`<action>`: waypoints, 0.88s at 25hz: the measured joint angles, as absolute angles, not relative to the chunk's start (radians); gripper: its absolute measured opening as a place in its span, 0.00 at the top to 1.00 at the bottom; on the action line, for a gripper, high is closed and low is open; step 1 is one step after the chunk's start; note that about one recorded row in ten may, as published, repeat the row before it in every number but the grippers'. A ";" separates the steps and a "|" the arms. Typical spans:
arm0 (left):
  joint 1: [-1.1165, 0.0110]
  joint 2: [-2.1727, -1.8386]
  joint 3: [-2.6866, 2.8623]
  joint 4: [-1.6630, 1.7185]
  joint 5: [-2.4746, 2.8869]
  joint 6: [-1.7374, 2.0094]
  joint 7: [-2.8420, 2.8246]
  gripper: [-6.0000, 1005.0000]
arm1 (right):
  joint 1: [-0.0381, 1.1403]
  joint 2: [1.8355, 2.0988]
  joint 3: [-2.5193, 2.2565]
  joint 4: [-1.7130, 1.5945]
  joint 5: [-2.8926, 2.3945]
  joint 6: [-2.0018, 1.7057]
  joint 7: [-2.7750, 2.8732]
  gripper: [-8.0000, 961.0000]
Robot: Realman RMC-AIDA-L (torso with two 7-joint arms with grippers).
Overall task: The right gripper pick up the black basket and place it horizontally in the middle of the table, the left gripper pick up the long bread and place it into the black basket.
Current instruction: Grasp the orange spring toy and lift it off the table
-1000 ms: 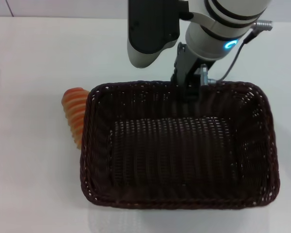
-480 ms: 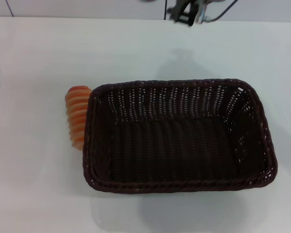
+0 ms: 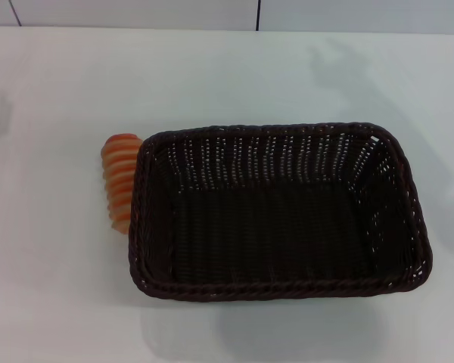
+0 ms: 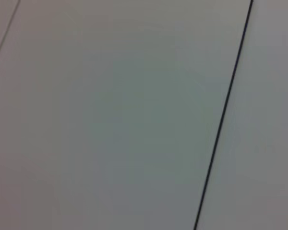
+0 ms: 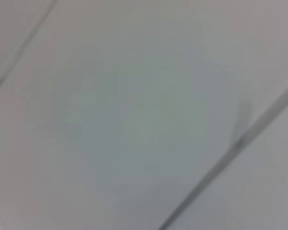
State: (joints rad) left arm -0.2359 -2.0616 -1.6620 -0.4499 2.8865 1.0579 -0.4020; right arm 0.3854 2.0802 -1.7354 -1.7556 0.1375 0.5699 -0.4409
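The black basket sits flat on the white table in the head view, long side across, empty inside. The long bread, orange with cream stripes, lies on the table against the basket's left outer wall, partly hidden by the rim. Neither gripper shows in any view. Both wrist views show only pale panels with dark seams.
A pale wall with a dark vertical seam runs along the table's far edge. Faint shadows lie on the table at far left and far right.
The right arm has let go of the basket's far rim and lifted up out of the head view. The basket has settled flat. The bread has not moved.
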 joint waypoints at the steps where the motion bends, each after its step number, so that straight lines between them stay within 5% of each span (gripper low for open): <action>1: -0.239 -2.062 -1.659 -0.450 2.887 1.058 -0.409 0.16 | 0.341 2.081 -1.742 -1.750 0.139 0.491 -0.433 0.64; 9: -0.251 -2.060 -1.627 -0.462 2.887 1.059 -0.470 0.16 | 0.128 2.084 -1.796 -1.533 0.147 -0.161 -0.335 0.64; 22: -0.214 -2.055 -1.545 -0.538 2.887 1.039 -0.488 0.16 | 0.178 2.087 -1.807 -0.923 0.395 -0.983 -0.358 0.64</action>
State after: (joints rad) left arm -0.2139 -2.0553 -1.5452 -0.5376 2.8867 1.0391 -0.4880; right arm 0.1777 2.0874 -1.8073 -0.9231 0.3945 -0.9834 -0.3584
